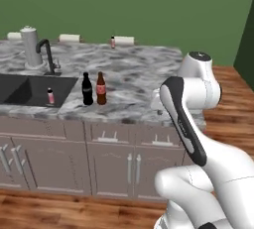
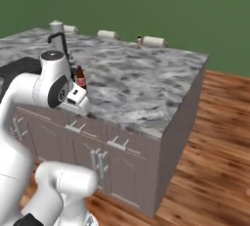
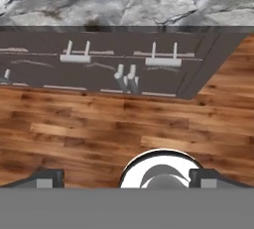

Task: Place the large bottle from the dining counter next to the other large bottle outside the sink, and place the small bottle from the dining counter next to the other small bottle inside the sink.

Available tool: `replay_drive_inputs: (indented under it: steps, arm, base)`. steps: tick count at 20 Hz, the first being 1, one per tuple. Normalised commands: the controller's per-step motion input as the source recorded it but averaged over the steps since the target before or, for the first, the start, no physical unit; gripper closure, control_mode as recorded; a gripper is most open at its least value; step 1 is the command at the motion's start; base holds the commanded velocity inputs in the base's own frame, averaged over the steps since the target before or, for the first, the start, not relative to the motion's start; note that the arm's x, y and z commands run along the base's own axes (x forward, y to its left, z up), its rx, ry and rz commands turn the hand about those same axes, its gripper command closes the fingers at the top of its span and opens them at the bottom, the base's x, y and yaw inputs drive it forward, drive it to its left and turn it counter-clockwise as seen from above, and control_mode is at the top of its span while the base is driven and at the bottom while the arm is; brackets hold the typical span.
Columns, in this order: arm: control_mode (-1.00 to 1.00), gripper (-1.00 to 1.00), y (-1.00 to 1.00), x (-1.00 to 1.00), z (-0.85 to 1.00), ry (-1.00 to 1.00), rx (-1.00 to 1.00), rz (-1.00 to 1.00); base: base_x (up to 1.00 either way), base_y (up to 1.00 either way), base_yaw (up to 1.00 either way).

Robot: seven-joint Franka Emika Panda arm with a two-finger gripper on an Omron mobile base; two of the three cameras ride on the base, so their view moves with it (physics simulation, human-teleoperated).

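Large bottle (image 1: 101,88), the brown one with the red label, is standing upright on the dining counter (image 1: 139,74) right by the front edge, just beside the other large bottle (image 1: 87,89), the all-dark one. They're pretty much shoulder to shoulder, dark one on the sink side; can't tell if they actually touch. Both sit just outside the right rim of the sink (image 1: 30,90).

Inside the basin, near its front right corner, there's a little pinkish bottle (image 1: 50,95) standing up. Another one like it, the small bottle (image 1: 112,41), is way over at the far edge of the counter, between two pale stool cushions (image 1: 69,38) that peek over that back edge. From the right base camera it shows as a tiny red thing at the far edge too.

Black curved faucet (image 1: 46,53) is behind the sink, with a tall metal canister thing (image 1: 31,46) next to it near the back left corner.

Gripper (image 3: 126,178) is hanging out in front of the cabinets, off the counter's front edge and well apart from all the bottles. In the hand camera the fingertips (image 3: 47,177) sit far apart at the two bottom corners, so spread wide with nothing between them, looking down at the wood floor (image 3: 99,129) and the cabinet fronts (image 3: 114,69).
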Motion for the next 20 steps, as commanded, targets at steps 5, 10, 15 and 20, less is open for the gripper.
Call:
replay_drive_inputs:
  steps: [5, 10, 15, 20]
  arm:
    - [1.00, -1.00, 0.00, 0.00, 0.00, 0.00, 0.00, 0.00]
    - [1.00, -1.00, 0.00, 0.00, 0.00, 0.00, 0.00, 0.00]
    - [1.00, -1.00, 0.00, 0.00, 0.00, 0.00, 0.00, 0.00]
    - [1.00, -1.00, 0.00, 0.00, 0.00, 0.00, 0.00, 0.00]
  base:
    - [0.00, -1.00, 0.40]
    - [0.28, -1.00, 0.41]
    - [0.45, -1.00, 0.39]
    - [0.59, -1.00, 0.38]
